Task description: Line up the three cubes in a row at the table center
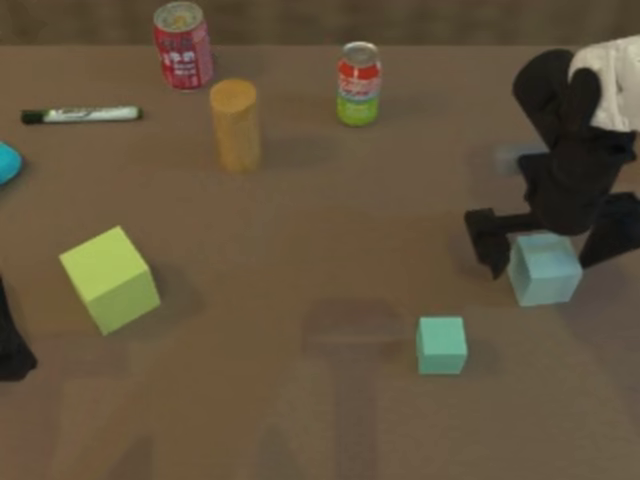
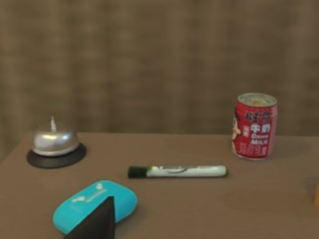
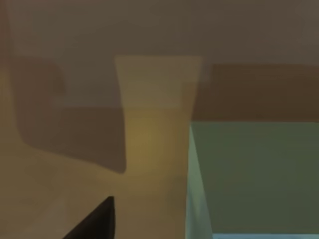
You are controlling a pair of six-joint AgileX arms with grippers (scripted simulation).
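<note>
The pale light-blue cube (image 1: 545,272) sits on the right part of the brown table (image 1: 320,220). My right gripper (image 1: 548,255) hangs over it, open, with one finger on each side and small gaps to the cube's faces. In the right wrist view the cube (image 3: 254,174) fills one side, and one dark fingertip (image 3: 102,216) shows apart from it. The small teal-green cube (image 1: 441,345) lies nearer the table's middle, towards the front. The large yellow-green cube (image 1: 110,278) rests at the left. My left arm (image 1: 10,345) stays parked at the left edge; one fingertip (image 2: 97,221) shows, with nothing held.
At the back stand a red can (image 1: 183,45), a green-and-red can (image 1: 359,83) and an orange-yellow cylinder (image 1: 235,124). A marker (image 1: 82,115) lies at the back left, beside a blue oval object (image 2: 94,205) and a silver bell (image 2: 55,142).
</note>
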